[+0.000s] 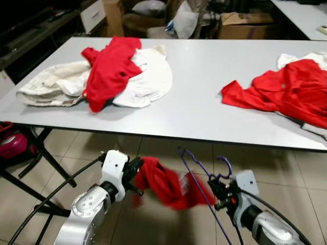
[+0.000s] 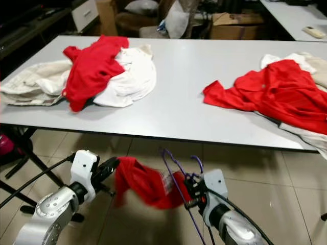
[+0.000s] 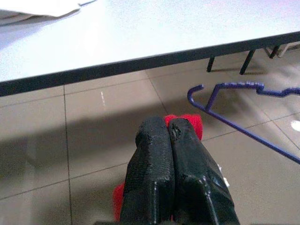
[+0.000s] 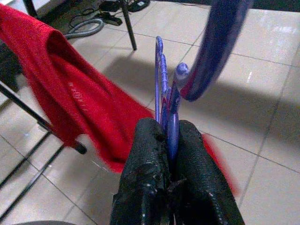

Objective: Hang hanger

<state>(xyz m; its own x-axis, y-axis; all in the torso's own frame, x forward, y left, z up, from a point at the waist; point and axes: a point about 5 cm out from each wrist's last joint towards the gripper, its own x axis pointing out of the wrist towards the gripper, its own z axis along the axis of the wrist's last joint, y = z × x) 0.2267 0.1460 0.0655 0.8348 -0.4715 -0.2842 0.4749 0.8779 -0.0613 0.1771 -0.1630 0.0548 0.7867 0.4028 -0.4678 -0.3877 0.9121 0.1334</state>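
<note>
Below the counter (image 1: 204, 117), the left claw (image 1: 137, 176) pinches a red shirt (image 1: 166, 185); at its 3 o'clock, the right claw (image 1: 218, 196) grips a purple hanger (image 1: 202, 178).

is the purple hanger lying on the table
No, the purple hanger is held off the floor in front of the table, pinched in the right gripper.
</note>
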